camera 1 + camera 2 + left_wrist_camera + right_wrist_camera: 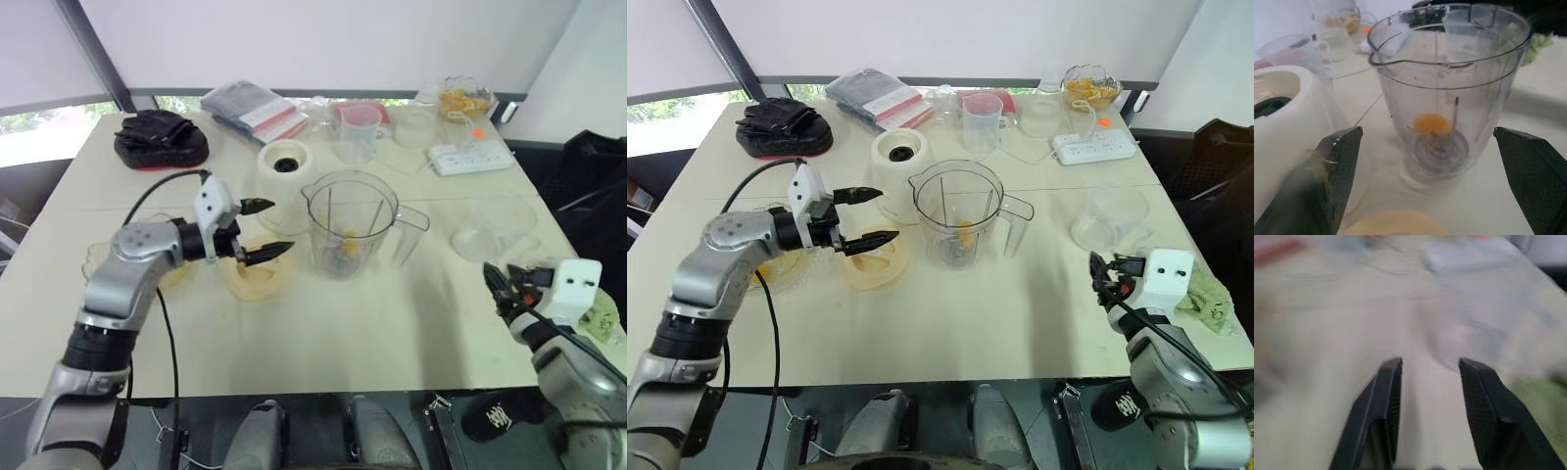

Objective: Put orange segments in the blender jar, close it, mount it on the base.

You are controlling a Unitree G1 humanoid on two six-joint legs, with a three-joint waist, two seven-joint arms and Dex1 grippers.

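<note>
Blender jar (351,223) mid-surface, one orange segment (1432,124) at bottom. Left end effector (281,226) just left of it, spread wide, empty. Right end effector (1430,364) near right edge, half open, empty. Next segment: release centred over mouth, clear of rim.

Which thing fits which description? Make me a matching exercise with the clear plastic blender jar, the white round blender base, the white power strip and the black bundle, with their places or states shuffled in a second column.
Column one:
1. clear plastic blender jar
2. white round blender base
3. white power strip
4. black bundle

Column two:
A. at the far left corner of the table
B. holds one orange segment at its bottom
C. stands just behind the jar, toward the robot's left, with a black socket on top
D. lies near the table's far right edge

Pairs: 1-B, 2-C, 3-D, 4-A.
</note>
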